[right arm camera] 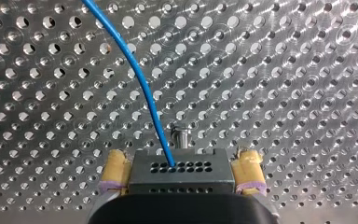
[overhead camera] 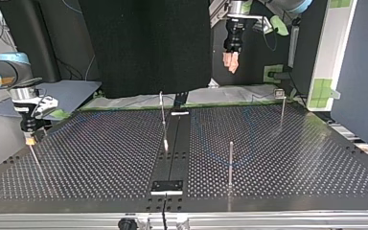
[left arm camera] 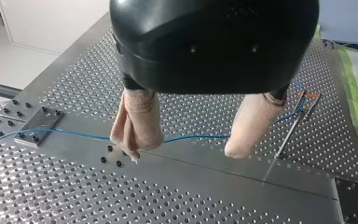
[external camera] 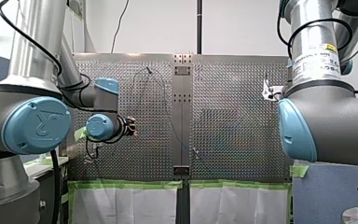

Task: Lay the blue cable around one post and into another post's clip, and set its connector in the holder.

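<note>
Left gripper (left arm camera: 184, 150) wide open, high above blue cable (left arm camera: 196, 137) lying crosswise beneath it; right gripper (overhead camera: 28, 139), left edge of top view, pinches connector (right arm camera: 182, 175).

Blue cable (left arm camera: 74, 134) partly hidden behind left pincer (left arm camera: 184, 150); post (right arm camera: 182, 138) mostly hidden behind connector (right arm camera: 179, 170).

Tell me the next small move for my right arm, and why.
Probably keep my right pincer shut on the connector and ease it toward the metal pin just ahead, likely the holder's. The blue cable runs off from the connector across the table, and my left pincer hangs open above it, holding nothing.
</note>
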